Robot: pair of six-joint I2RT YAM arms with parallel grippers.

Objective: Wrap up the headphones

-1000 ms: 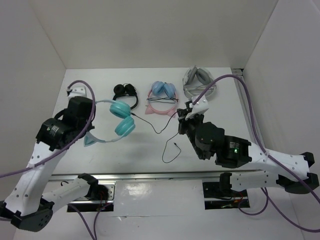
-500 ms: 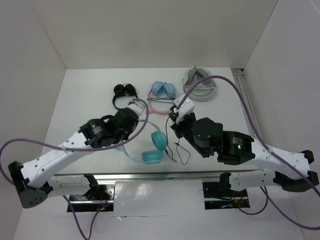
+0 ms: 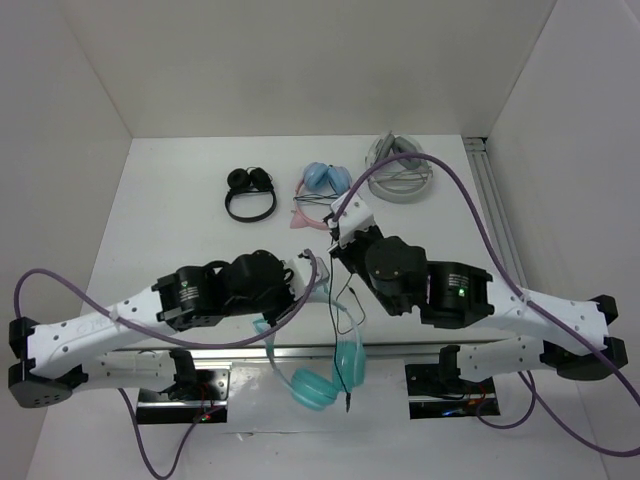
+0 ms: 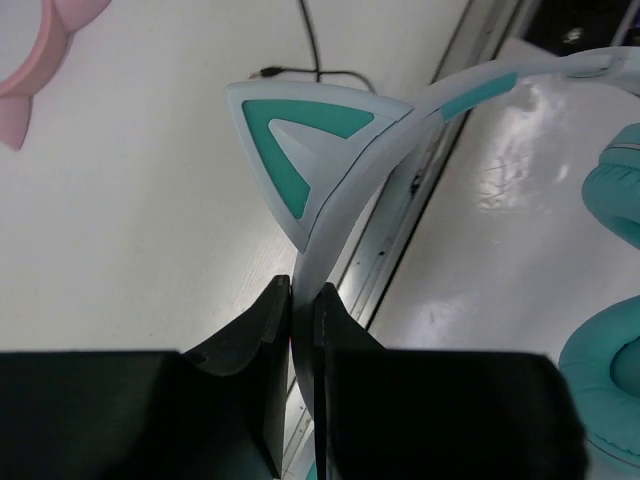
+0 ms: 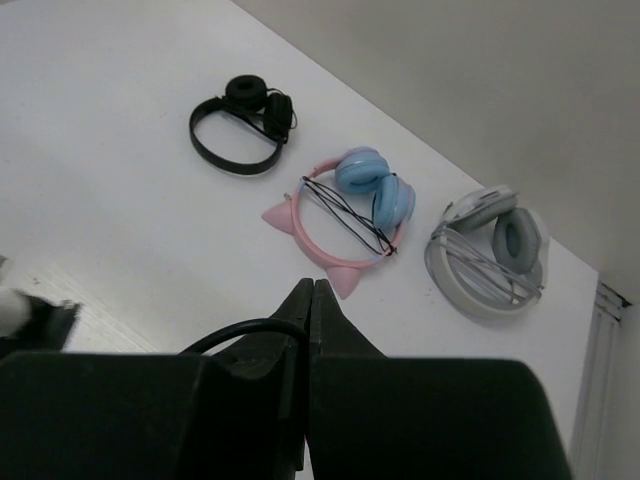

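– As far as the wrapping goes, what is entered as done?

– Item: teal over-ear headphones with a white-and-teal headband and cat ears. Location: held off the white surface, out past its near edge, with the cups hanging between the two arm bases. Left hand: pressed together on the headband, just beside one cat ear. Right hand: pinching the thin black cable, above the headphones. Both grips count as done.

– And turns of cable round the band?

– None visible. The cable hangs in loose loops and its plug end dangles near the headband. Judged: winding not begun. All of it remains, and after that the pair must be set down.

– Other stock?

– Small all-black headphones, a pink-banded cat-ear pair with light-blue cups and a grey-white pair. All lie at the far side of the surface. The pink and grey pairs show cable laid across them.
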